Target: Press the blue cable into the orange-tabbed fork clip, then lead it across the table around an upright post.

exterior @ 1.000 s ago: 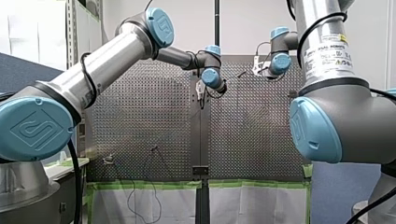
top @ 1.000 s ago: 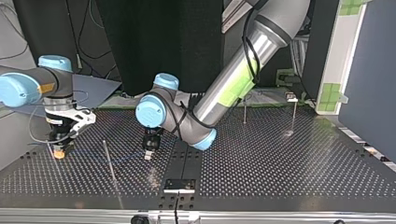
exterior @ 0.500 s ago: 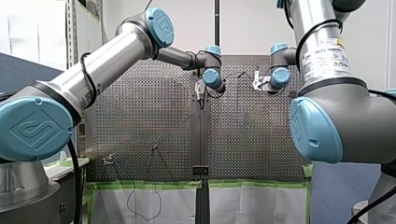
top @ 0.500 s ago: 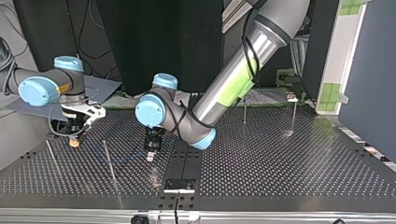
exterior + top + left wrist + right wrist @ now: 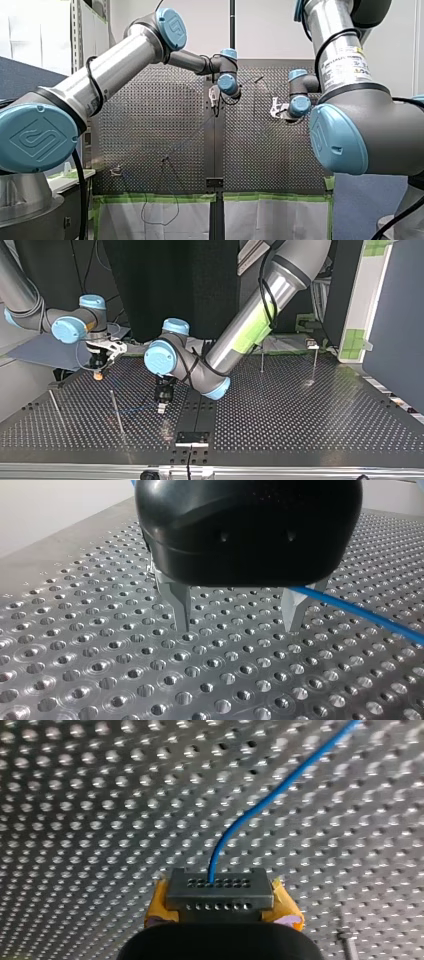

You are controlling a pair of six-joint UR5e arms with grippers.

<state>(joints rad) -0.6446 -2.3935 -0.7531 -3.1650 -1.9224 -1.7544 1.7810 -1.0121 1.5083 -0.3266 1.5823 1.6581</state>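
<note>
The upright post (image 5: 116,412) stands on the perforated table (image 5: 300,410). In the top view my left gripper (image 5: 161,407) is near it on the view's right, low over the plate. My right gripper (image 5: 98,374) is on the post's other side and farther back, over the table's far edge.

The blue cable (image 5: 135,410) shows there as a faint line low over the plate between the post and my left gripper. I cannot tell on which side of the post it passes.

In the right wrist view my right gripper (image 5: 219,892) is closed on the blue cable (image 5: 260,805). The yellow pads (image 5: 156,909) sit on either side of a grey slotted block (image 5: 220,892). The cable rises out of the block's middle, then bends away over the holes.

In the left wrist view my left gripper (image 5: 237,625) has its metal fingers (image 5: 180,605) wide apart with bare plate between them. The cable (image 5: 360,614) comes out from behind one finger and runs off sideways just above the plate. I cannot tell whether it touches that finger.

In the front view my left gripper (image 5: 214,97) hangs near the table's middle seam, and my right gripper (image 5: 274,107) is well apart from it.

My right arm carries a white label (image 5: 345,62) with black print and yellow marks, too small to read. The big blue joint cap (image 5: 35,137) on my left arm bears a moulded emblem.
</note>
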